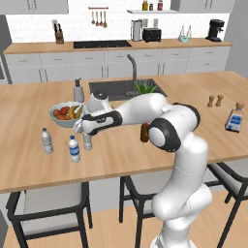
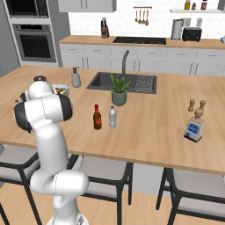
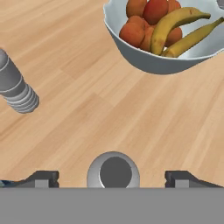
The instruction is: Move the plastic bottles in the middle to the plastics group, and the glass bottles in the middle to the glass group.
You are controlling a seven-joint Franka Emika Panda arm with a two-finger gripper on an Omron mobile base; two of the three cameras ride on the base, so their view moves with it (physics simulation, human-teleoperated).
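The gripper [image 3: 113, 178] is hovering with its fingers spread wide on either side of a plain plastic bottle [image 3: 113, 171], which is standing free on the wooden island counter [image 1: 145, 160] just in front of the fruit bowl [image 1: 65, 115]; nothing is being grasped. That bottle is sitting among the plastics group, close to the blue-labelled water bottle [image 1: 73, 149] and another clear bottle [image 1: 46, 141] further out from the bowl. To finish this step well, the hand should probably be lifting straight up, clearing the cap before swinging away, so the bottle is not tipped. Well away from the bowl, in front of the potted plant [image 2: 118, 91], a second plastic bottle [image 2: 112, 117] and the brown glass bottle [image 2: 97, 117] are waiting beside each other, mid-counter. Behind the bowl, a sink [image 1: 127, 89] is sitting in the island, with white cabinets lining the kitchen's far wall.
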